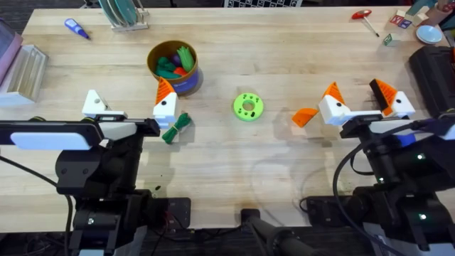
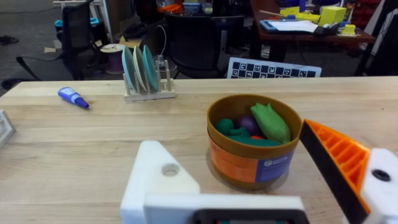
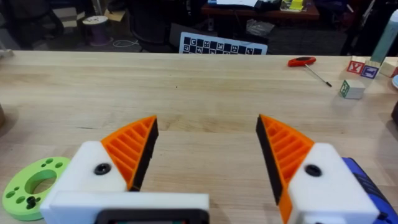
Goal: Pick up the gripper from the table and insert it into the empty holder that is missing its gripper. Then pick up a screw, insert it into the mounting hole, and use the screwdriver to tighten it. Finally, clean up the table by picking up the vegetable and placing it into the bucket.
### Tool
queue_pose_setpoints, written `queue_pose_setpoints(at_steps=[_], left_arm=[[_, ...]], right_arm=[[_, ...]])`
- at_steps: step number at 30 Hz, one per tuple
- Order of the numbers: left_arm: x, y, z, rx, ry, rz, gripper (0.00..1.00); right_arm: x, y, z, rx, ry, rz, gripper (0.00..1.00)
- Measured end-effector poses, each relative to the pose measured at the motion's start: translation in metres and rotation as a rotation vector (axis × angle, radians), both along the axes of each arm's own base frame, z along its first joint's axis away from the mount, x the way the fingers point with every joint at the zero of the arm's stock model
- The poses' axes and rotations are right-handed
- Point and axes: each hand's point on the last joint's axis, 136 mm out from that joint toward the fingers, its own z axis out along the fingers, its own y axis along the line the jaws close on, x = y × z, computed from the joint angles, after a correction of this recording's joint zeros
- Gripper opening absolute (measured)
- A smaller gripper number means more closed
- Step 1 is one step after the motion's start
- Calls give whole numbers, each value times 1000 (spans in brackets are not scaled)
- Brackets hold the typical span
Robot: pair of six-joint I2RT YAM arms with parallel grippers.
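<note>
Overhead: the loose orange gripper [image 1: 304,117] lies flat on the tabletop [image 1: 234,167], just beside the right arm's inner finger, between it and the green disc [image 1: 248,107]. The left gripper [image 1: 131,108] has jaws spread wide and empty; one finger carries an orange tip, the other is the bare white holder [image 1: 93,104]. The right gripper [image 1: 361,101] is likewise open and holds nothing, both its fingers tipped in orange. The vegetable [image 1: 176,128], a dark-green bundle of thin stalks, rests on the tabletop touching or just beside the left arm's tipped finger, near the bucket [image 1: 173,68], which already holds other toy produce. By the look of it nothing is done: tip not fitted, no screw placed, vegetable not binned.

Left wrist: the holder [image 2: 158,177] is a plain white angular block with an open round mounting hole and no pad. Opposite stands the orange ribbed tip [image 2: 336,165], and the bucket [image 2: 254,149] sits between and beyond them. A small blue-handled tool [image 2: 73,97] lies well apart by a dish rack [image 2: 144,74].

Right wrist: the two ribbed orange pads [image 3: 132,148] face each other across a wide gap with bare tabletop between. The disc [image 3: 34,186] is off to one side; a red-handled tool [image 3: 306,63] lies far off.

The loose gripper is a small wedge; I judge it needs a careful pinch.
</note>
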Motion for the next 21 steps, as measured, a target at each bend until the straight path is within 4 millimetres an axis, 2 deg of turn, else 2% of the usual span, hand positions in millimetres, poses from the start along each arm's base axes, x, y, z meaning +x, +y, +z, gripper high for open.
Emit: queue_pose_setpoints(at_steps=[10,16,18,21], left_arm=[[0,0,1,0,-4,0,987],[-3,-1,-16,7,90,-8,987],[-8,-3,-7,27,116,-21,985],[-15,-8,25,61,106,-50,985]], right_arm=[[0,0,0,0,2,1,965],[0,0,11,0,-40,1,966],[-2,0,5,0,1,1,966],[-9,1,6,1,79,6,966]])
